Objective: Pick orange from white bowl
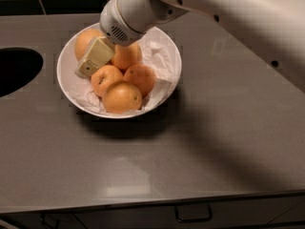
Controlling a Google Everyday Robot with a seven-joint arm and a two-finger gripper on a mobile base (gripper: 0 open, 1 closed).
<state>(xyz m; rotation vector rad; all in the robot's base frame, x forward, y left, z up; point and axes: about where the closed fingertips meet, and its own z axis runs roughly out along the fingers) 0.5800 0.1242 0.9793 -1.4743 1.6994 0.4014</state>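
Observation:
The white bowl (167,46), lined with crumpled white paper, stands on the grey counter left of centre. It holds five oranges. The orange (85,39), the largest and palest, lies at the bowl's back left and is partly covered. My gripper (91,63) reaches down from the upper right on a white arm (190,4). Its cream tip lies over the large orange's lower right side, just above the bowl's left inner wall. Four smaller, deeper-orange ones lie beside it: one behind (127,56), two in the middle (106,79) (142,78) and one in front (122,97).
A dark round opening (14,70) is cut in the counter (214,142) to the left of the bowl. The counter's front edge runs along the bottom, with drawer handles (193,217) below. A dark tiled wall is at the back.

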